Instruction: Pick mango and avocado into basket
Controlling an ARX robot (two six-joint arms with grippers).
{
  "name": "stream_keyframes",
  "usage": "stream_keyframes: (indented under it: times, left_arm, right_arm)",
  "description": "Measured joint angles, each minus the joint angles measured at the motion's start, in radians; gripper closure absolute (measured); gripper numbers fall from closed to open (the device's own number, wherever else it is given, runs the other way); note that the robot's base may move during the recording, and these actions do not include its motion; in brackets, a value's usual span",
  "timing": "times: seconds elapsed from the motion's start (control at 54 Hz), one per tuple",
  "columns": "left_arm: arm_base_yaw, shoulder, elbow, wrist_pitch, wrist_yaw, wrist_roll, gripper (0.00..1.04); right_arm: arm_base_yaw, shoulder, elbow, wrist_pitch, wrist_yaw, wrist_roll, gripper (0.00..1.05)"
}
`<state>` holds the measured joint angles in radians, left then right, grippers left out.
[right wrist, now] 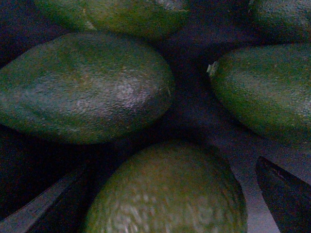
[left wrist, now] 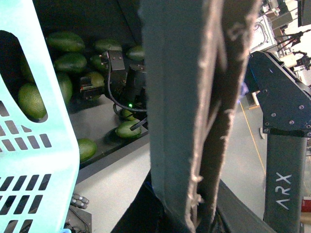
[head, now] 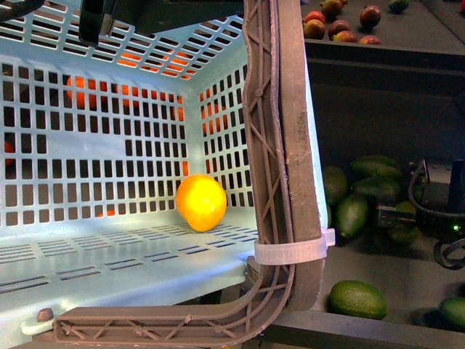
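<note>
Front view: the basket (head: 109,182) fills the left and centre, its open side toward the camera. The mango (head: 200,202) rests inside on the lowest slotted panel, near an inner corner. The brown handle (head: 280,145) runs up the basket's right edge, tied with a white zip tie (head: 290,251). Orange fruit (head: 87,91) shows through the lattice behind. To the right, on a dark shelf, lie loose avocados (head: 357,299). Red-blushed fruit (head: 341,25) sits further back.

Left wrist view: the left gripper (left wrist: 189,213) is clamped on the brown handle, which passes between its dark fingers (left wrist: 141,216). The mango is hidden in this view.

Right wrist view: the right gripper (right wrist: 167,177) is low among the avocados with its fingers (right wrist: 284,199) spread apart. The avocado (right wrist: 167,204) lies directly between them. Whether either finger touches its skin cannot be told. Other avocados crowd just beyond it, well apart from the basket and the mango inside.
</note>
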<state>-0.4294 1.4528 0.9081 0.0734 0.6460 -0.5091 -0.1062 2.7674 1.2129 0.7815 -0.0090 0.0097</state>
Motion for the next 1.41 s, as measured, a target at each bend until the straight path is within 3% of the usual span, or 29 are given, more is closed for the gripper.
stream_keyframes:
  times: [0.371,0.482,0.593,0.89,1.112,1.242,1.409]
  left_arm:
    - [0.000,0.000,0.000,0.000,0.001,0.000,0.94]
    - [0.000,0.000,0.000,0.000,0.001,0.000,0.94]
    - [0.000,0.000,0.000,0.000,0.001,0.000,0.94]
    - [0.000,0.000,0.000,0.000,0.001,0.000,0.94]
    - [0.000,0.000,0.000,0.000,0.000,0.001,0.94]
    - [0.000,0.000,0.000,0.000,0.001,0.000,0.94]
    - [0.000,0.000,0.000,0.000,0.001,0.001,0.94]
  right_arm:
    - [0.000,0.006,0.015,-0.024,-0.019,0.022,0.08]
    - [0.002,0.005,0.008,-0.020,-0.018,0.024,0.26]
    - [0.002,-0.006,-0.013,-0.004,-0.014,0.026,0.33]
    - [-0.016,-0.142,-0.133,0.047,-0.028,0.103,0.34]
    - [-0.024,-0.444,-0.294,0.051,-0.102,0.225,0.35]
    - [0.029,-0.652,-0.357,-0.006,-0.132,0.300,0.35]
    - [0.174,-0.900,-0.366,-0.105,-0.151,0.360,0.35]
